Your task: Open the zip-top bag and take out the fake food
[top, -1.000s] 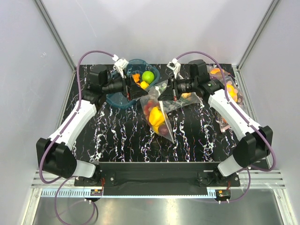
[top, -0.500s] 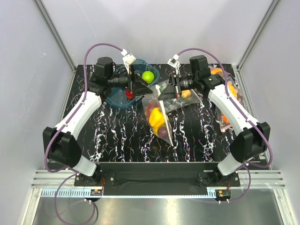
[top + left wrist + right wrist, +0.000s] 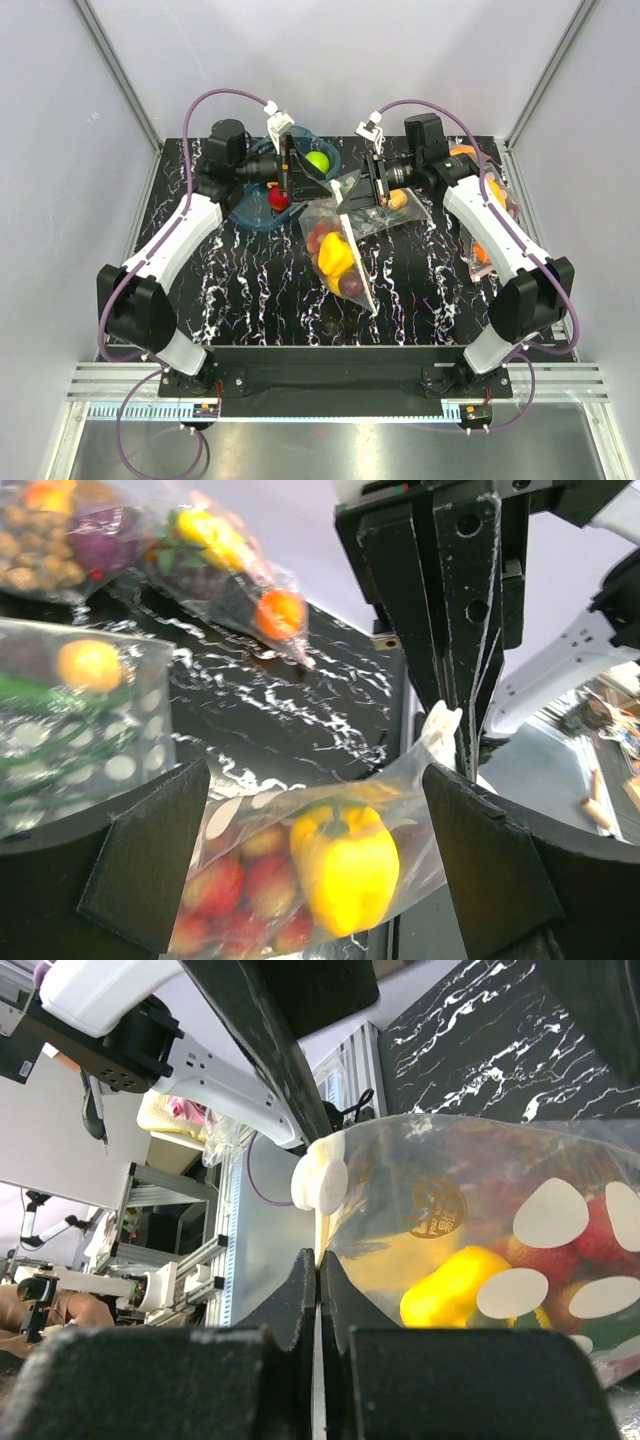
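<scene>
We have the right tool (image 3: pixel 318 1270) pinched tight on the top edge of the zip-top bag (image 3: pixel 340 262), lifting that corner. The rest of the bag sags toward the middle of the tabletop (image 3: pixel 250 290). The fake food (image 3: pixel 345 865) is inside it: yellow pepper, red pieces. Our left tool (image 3: pixel 315 772) gapes wide, empty, facing the bag.

Black white-veined table (image 3: pixel 250 290). Far left: teal bowl (image 3: pixel 243 213), lime-green apple (image 3: pixel 317 161) at its far right side. Far, right of centre: dotted clear bag (image 3: pixel 120 770) holding orange ball (image 3: pixel 88 665) and green piece. Right edge: heap of clear bags (image 3: pixel 497 205), one with brown balls (image 3: pixel 20 545)
</scene>
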Controlling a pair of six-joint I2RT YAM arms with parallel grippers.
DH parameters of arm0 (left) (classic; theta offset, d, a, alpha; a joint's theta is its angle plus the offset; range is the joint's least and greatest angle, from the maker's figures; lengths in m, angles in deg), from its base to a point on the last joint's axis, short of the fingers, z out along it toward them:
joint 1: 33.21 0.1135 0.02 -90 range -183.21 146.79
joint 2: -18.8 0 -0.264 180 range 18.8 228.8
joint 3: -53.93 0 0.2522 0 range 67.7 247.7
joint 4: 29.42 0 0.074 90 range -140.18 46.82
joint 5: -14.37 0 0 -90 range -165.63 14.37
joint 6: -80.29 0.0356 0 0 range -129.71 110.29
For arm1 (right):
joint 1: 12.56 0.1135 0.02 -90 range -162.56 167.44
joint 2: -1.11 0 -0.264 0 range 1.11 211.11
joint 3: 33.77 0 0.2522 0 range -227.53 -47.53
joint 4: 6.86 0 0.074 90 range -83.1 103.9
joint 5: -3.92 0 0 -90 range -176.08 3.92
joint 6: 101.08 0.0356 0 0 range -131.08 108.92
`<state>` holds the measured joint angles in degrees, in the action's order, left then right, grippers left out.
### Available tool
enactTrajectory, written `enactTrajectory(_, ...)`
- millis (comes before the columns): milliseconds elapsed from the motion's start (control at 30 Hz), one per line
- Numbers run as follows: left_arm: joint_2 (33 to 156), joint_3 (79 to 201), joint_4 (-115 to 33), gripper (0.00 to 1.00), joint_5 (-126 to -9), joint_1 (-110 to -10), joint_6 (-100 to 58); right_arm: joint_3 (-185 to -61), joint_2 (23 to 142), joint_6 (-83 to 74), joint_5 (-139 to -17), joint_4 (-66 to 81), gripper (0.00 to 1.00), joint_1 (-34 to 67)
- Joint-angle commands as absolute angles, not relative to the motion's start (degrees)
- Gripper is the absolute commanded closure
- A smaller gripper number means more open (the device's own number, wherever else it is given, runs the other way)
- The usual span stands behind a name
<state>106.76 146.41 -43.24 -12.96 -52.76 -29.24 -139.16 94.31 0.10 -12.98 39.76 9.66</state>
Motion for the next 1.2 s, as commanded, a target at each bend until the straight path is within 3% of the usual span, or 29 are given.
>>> enactTrajectory(0, 108.53, 148.55, -35.98, 0.06, -8.49, -54.74, -33.16, -143.68, 94.97, 0.26, -9.09, 40.64, 1.00, 9.33)
enactTrajectory(133, 109.32, 148.03, -34.05, 0.13, -6.20, -55.98, -35.01, -144.47, 95.41, 0.44, -8.56, 41.00, 1.00, 9.24)
enactTrajectory(167, 109.24, 147.24, -33.08, 0.26, -5.94, -55.98, -35.80, -144.56, 95.76, 0.70, -8.48, 41.09, 1.00, 9.15)
enactTrajectory(367, 108.89, 145.48, -30.44, 0.58, -3.74, -55.98, -39.15, -145.35, 96.29, -0.17, -10.23, 42.84, 1.00, 9.15)
enactTrajectory(533, 107.57, 143.03, -29.48, 0.97, -3.04, -55.98, -40.55, -146.05, 96.12, -3.25, -14.35, 48.29, 1.00, 9.06)
enactTrajectory(800, 104.41, 138.37, -28.85, 1.00, -3.47, -55.98, -42.76, -139.56, 92.26, -3.70, -25.69, 47.87, 1.00, 8.80)
enactTrajectory(967, 102.03, 134.93, -37.98, 1.00, -6.02, -56.06, -36.53, -131.57, 88.57, -2.82, -34.83, 44.52, 1.00, 8.89)
enactTrajectory(1067, 101.42, 136.68, -51.58, 1.00, -11.02, -57.03, -26.17, -128.14, 87.68, -0.98, -37.30, 41.01, 0.94, 8.89)
enactTrajectory(1167, 100.71, 136.52, -54.52, 1.00, -13.67, -57.29, -23.24, -127.07, 87.50, -0.09, -38.70, 40.13, 0.89, 8.80)
